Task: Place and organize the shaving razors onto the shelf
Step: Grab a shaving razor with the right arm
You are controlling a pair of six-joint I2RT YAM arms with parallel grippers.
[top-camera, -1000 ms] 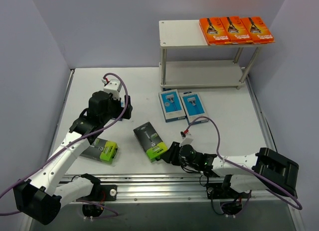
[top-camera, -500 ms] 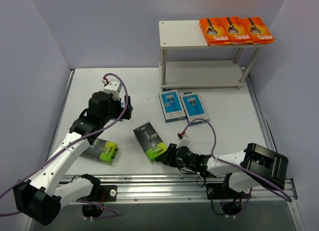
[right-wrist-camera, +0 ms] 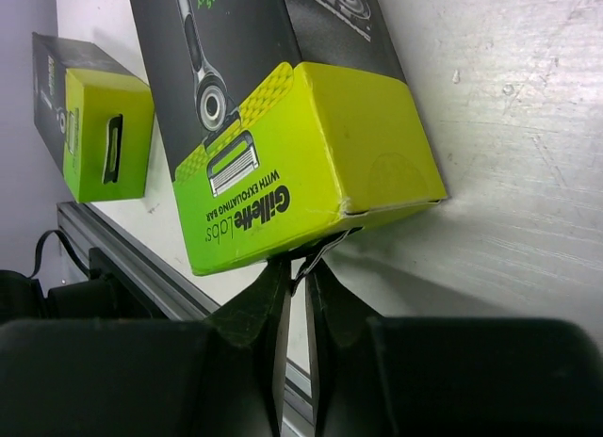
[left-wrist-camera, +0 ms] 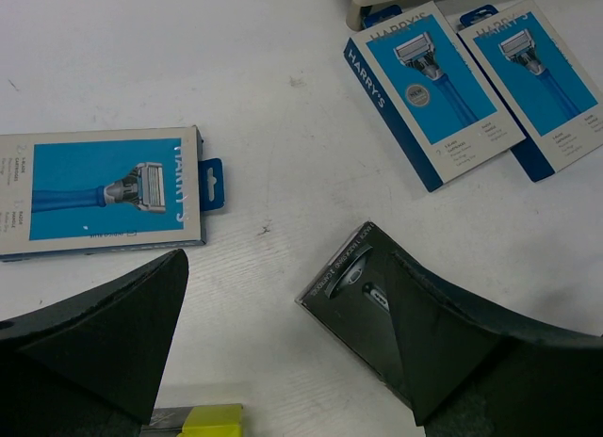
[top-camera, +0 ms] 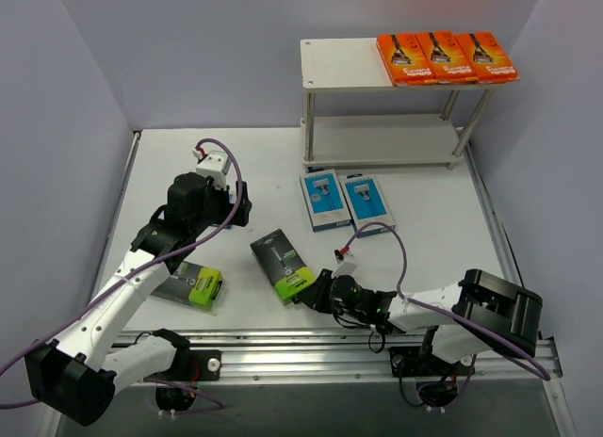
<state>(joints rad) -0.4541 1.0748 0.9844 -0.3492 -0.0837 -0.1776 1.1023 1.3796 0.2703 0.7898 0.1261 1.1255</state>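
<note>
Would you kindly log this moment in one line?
right gripper: pinching black razor pack | left gripper: open | shelf: three orange packs

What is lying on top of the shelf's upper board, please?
Three orange razor packs lie side by side at the right end of the upper board. It hides no part of the lower tier.

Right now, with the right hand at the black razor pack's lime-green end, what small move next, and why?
Probably lift the right hand slightly to test the grip: its fingers seem closed only on a thin tab at the lime-green end of the flat black razor pack, which lies on the white table, so the hold may be weak.
</note>
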